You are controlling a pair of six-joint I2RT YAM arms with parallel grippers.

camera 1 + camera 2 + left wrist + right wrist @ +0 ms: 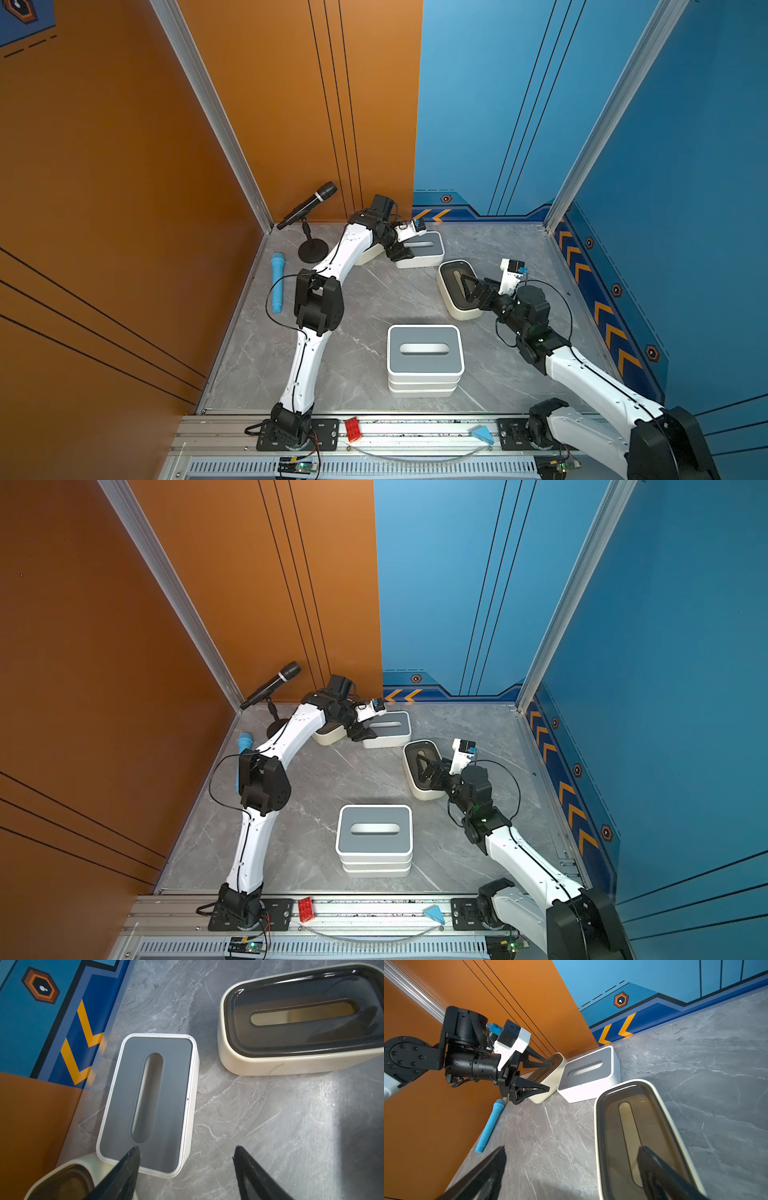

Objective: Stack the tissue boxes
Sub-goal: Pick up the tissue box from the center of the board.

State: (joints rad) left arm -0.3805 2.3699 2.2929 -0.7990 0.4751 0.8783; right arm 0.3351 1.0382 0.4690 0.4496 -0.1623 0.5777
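Stack [424,361]: three boxes, lower centre of frame.
Grey-lidded box [428,243]: mid-frame, loose.
Left gripper [186,1147]: spread at its end, empty.
Right gripper [572,1148]: spread over dark-lidded box [658,1118], empty.
Handling: likely light, stiff, slick; grip across the narrow width.

A stack of three tissue boxes [424,361] stands at the front middle of the surface [374,299]. Far behind it lies the back box [428,249], with the corner box [370,255] just beside it on the left. The right box [459,291] lies between them, off to the right. A standing microphone [309,208] occupies the back left corner, and a lying microphone [277,282] runs along the left edge.
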